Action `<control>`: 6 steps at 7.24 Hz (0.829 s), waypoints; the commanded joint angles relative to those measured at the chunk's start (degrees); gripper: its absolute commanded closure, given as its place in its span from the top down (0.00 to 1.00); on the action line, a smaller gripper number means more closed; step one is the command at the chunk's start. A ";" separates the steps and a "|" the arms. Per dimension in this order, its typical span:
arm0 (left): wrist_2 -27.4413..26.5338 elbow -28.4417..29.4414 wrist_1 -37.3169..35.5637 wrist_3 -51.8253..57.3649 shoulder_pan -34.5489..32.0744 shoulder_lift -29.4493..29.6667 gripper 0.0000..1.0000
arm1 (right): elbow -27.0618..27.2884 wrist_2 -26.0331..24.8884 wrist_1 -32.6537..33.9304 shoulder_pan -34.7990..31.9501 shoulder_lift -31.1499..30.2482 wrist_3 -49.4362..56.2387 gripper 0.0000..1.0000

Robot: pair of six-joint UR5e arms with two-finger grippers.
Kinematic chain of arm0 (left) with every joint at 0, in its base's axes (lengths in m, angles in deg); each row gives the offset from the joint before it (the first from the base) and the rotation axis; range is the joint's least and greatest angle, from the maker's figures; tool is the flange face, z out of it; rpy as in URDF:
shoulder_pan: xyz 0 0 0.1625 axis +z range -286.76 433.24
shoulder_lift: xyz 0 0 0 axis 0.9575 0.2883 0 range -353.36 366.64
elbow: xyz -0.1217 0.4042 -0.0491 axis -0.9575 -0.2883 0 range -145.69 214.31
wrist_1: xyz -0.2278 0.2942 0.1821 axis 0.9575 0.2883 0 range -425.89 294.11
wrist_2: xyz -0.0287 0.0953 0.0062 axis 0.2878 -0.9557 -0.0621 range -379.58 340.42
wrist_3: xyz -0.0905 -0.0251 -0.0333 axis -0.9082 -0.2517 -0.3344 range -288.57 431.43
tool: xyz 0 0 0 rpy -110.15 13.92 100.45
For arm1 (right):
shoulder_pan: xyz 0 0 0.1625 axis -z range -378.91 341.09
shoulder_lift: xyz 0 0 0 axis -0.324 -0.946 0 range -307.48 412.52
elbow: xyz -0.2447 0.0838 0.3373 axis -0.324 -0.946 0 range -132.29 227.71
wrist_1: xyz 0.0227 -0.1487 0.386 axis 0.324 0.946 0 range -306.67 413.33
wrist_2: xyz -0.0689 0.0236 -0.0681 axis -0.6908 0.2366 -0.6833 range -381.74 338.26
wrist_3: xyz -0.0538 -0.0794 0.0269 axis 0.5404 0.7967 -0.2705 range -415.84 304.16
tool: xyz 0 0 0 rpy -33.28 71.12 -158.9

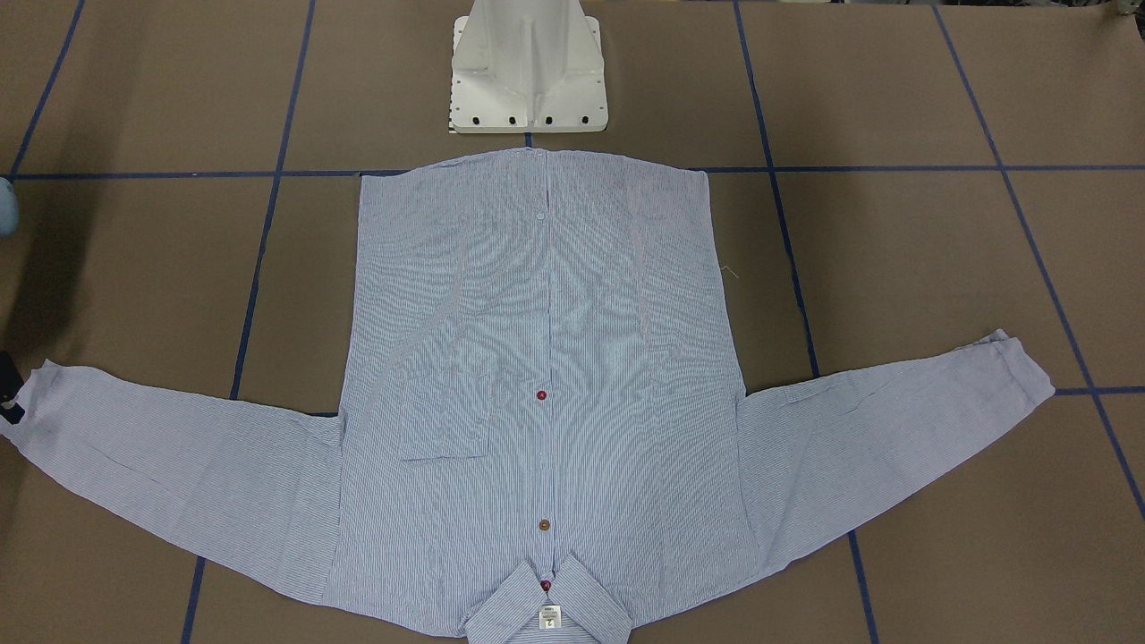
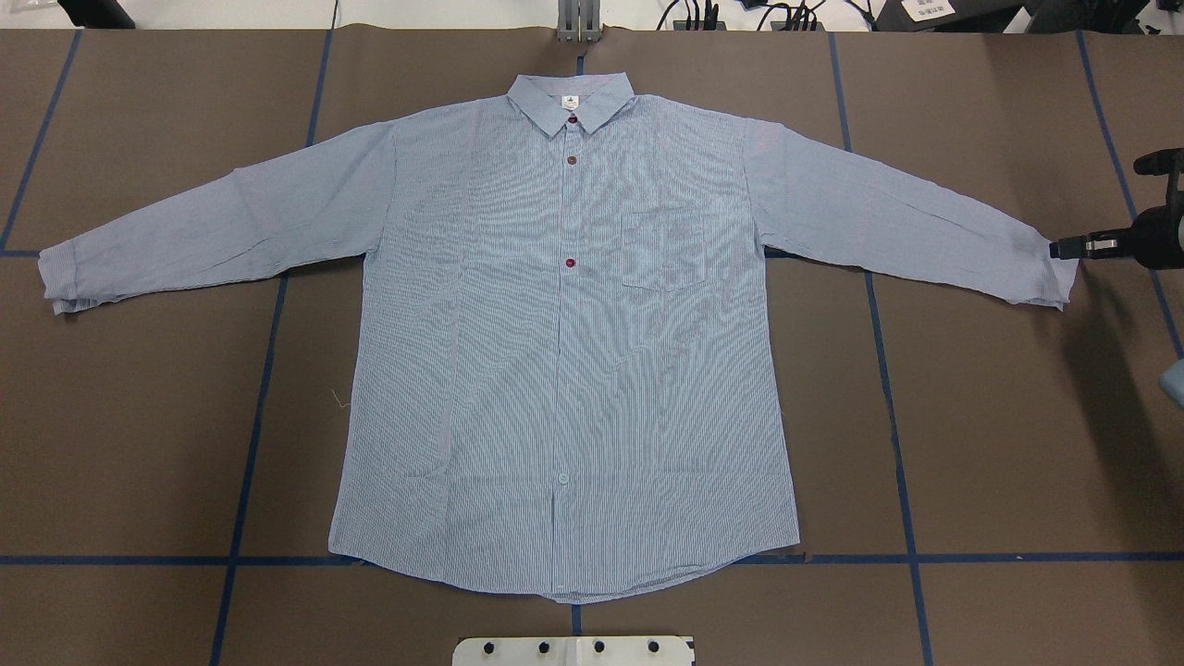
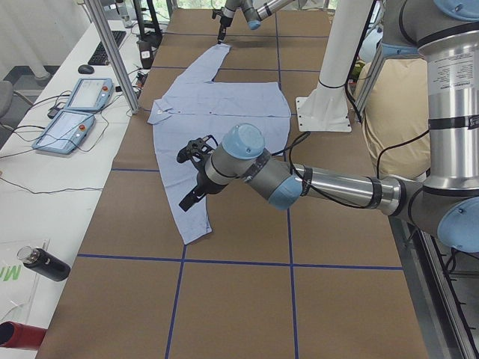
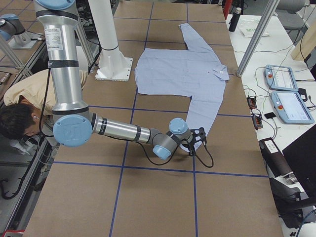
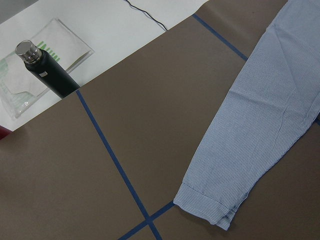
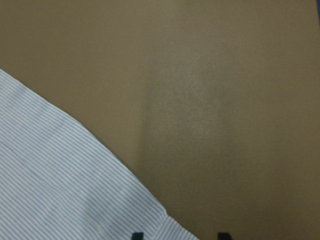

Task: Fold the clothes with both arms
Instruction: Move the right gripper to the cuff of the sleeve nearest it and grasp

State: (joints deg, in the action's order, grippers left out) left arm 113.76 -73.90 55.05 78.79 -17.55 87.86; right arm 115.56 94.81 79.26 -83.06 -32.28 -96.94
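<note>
The light blue striped shirt (image 2: 564, 351) lies flat and face up, buttoned, with both sleeves spread and its collar (image 2: 571, 97) on the side away from the robot. My right gripper (image 2: 1064, 247) is low at the right sleeve's cuff (image 2: 1041, 268). In the right wrist view its fingertips (image 6: 136, 235) stand apart with the cuff's corner (image 6: 150, 220) between them, so it is open. My left gripper (image 3: 188, 173) hovers high, out past the left sleeve's cuff. It shows only in the exterior left view, so I cannot tell whether it is open or shut. The left cuff (image 5: 210, 207) lies flat on the table.
The white pedestal base (image 1: 528, 72) stands just behind the shirt's hem. A black bottle (image 5: 45, 70) stands on the white side bench beyond the table's left end, near control tablets (image 3: 75, 112). A person (image 4: 19, 118) crouches beside the table behind the right arm.
</note>
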 commanded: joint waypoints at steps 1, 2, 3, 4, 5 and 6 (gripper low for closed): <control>0.00 -0.16 0.00 0.03 -0.09 -0.10 1.00 | -0.43 -0.88 -0.09 0.87 0.16 0.06 0.57; 0.00 -0.16 0.00 0.03 -0.09 -0.10 1.00 | -0.43 -1.23 0.00 1.13 0.08 0.06 0.57; 0.00 -0.16 0.00 0.03 -0.09 -0.10 1.00 | -0.69 -1.32 -0.09 1.22 0.08 0.06 0.57; 0.00 -0.16 0.00 0.03 -0.09 -0.19 1.00 | -0.70 -1.84 -0.09 1.31 0.08 0.06 0.57; 0.00 -0.25 0.00 0.03 -0.09 -0.28 1.00 | -1.04 -2.37 -0.09 1.48 0.08 0.06 0.57; 0.00 -0.25 0.00 0.03 -0.09 -0.28 1.00 | -1.14 -2.38 -0.09 1.49 0.08 0.06 0.57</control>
State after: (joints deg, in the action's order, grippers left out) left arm 113.75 -74.12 55.05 78.82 -17.64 87.63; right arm 114.63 92.68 79.15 -81.66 -32.20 -96.89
